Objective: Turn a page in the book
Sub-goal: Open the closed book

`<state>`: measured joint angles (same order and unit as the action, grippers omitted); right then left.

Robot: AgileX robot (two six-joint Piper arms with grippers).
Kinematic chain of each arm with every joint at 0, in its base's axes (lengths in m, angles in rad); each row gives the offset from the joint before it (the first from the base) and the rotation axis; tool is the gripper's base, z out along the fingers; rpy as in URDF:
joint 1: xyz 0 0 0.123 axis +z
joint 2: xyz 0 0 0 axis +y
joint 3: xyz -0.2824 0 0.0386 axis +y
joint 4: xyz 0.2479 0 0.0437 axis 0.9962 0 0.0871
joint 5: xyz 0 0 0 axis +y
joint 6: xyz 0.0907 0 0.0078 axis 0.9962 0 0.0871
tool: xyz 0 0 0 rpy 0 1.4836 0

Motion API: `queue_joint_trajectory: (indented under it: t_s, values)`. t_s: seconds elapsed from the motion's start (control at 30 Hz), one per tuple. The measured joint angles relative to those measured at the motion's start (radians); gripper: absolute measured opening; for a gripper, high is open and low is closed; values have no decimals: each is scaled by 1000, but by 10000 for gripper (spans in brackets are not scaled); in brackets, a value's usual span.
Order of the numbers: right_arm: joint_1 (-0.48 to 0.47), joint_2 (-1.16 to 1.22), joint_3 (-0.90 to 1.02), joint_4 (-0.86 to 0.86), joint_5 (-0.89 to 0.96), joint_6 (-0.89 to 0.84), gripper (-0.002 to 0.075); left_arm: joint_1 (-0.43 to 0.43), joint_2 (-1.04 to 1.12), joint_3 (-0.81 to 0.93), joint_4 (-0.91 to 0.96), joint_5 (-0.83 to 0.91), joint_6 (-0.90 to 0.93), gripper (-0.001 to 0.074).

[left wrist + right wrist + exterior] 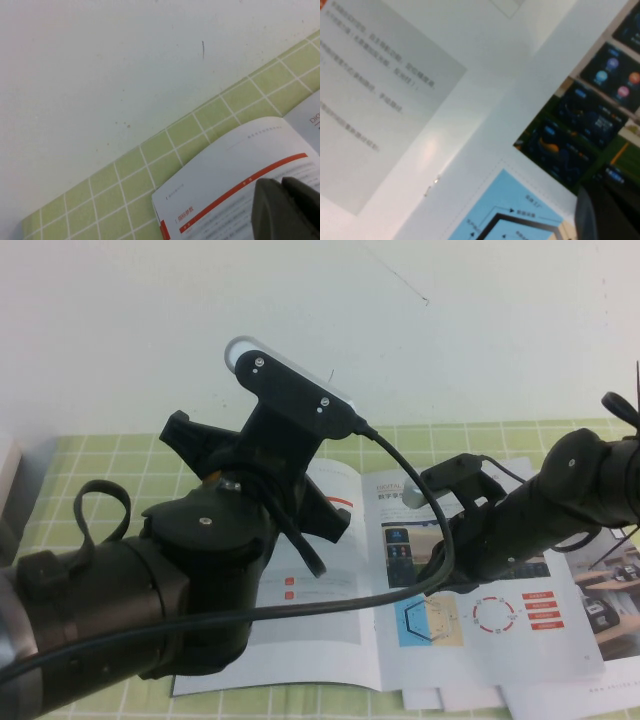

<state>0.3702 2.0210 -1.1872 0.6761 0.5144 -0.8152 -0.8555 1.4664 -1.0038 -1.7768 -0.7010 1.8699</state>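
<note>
Item: thin glossy stapled brochure, the book (345,640), lying open and flat on the green-and-white checked counter (100,460), near the middle and close to the near edge. Its spine runs near to far with a slight lean. The long axis of the open spread lies left to right, and the print heads point to the far wall. Item: the page (325,615), a glossy leaf now showing its white side with orange headings and a grey box. It lies on the left half of the spread, with its far edge bowing up a little. The facing right-hand leaf carries a pale blue diagram and a red ring. Progress, as I judge it: the leaf appears to be turned over already. What seems left is to let it settle flat and to take my arms clear. Item: my left tool (286,212), high over the left leaf near its far part; I cannot tell whether it is open or closed. Item: my right tool (458,490), above the middle of the right-hand leaf; its state I cannot tell either. Sundry: a white booklet with office photos (612,590) at the right edge of the book.
</note>
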Motion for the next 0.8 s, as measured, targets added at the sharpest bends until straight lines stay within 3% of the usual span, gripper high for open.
queue_joint_trajectory:
  t_s: [0.8]
  values:
    - [0,-274,100,56,9,-64,-2,0,-27,0,-6,-15,-22,-4]
